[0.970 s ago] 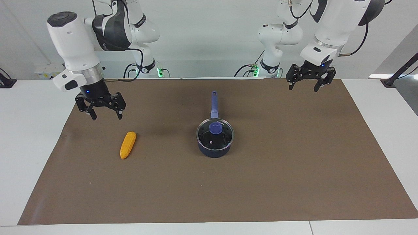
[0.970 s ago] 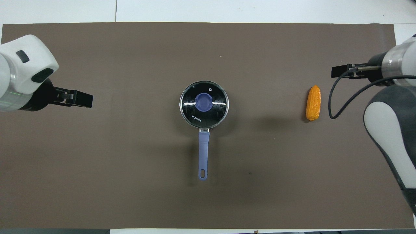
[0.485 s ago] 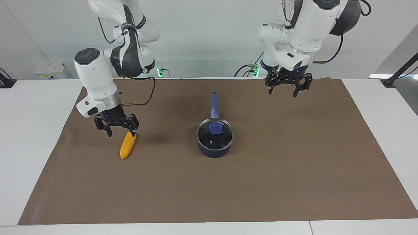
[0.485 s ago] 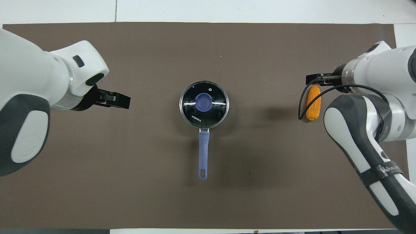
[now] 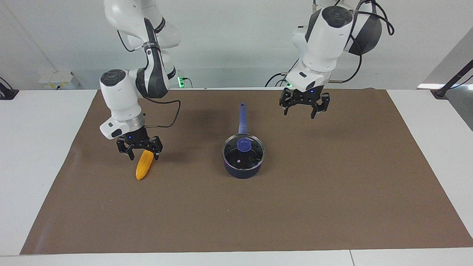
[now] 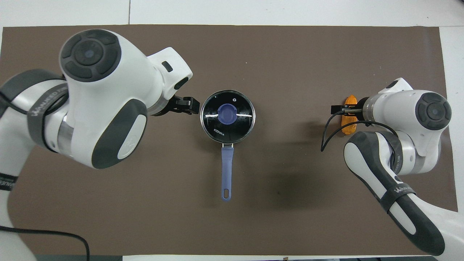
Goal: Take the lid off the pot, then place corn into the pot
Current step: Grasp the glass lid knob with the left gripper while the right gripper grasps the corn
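The navy pot [image 5: 242,170] stands mid-mat with the glass lid [image 5: 255,154] on it, blue knob [image 5: 244,145] at centre. Its long handle [image 5: 242,118] points toward the robots. The yellow-orange corn [image 5: 144,167] lies on the mat toward the right arm's end. My right gripper [image 5: 141,154] is open and low, its fingers above the corn's middle. My left gripper [image 5: 300,112] is open and empty in the air, over the mat beside the pot toward the left arm's end. In the overhead view the lid [image 6: 239,125], the pot's handle [image 6: 227,170] and parts of the corn [image 6: 349,127] show.
A brown mat [image 5: 332,184] covers the white table [image 5: 33,147]. In the overhead view the left arm's wrist [image 6: 108,94] covers much of the mat beside the pot, and the right arm's wrist [image 6: 409,112] covers part of the corn.
My right gripper has come down over the corn's middle. My left gripper has swung in from the table's end toward the pot and come lower. Pot, lid and corn have not moved.
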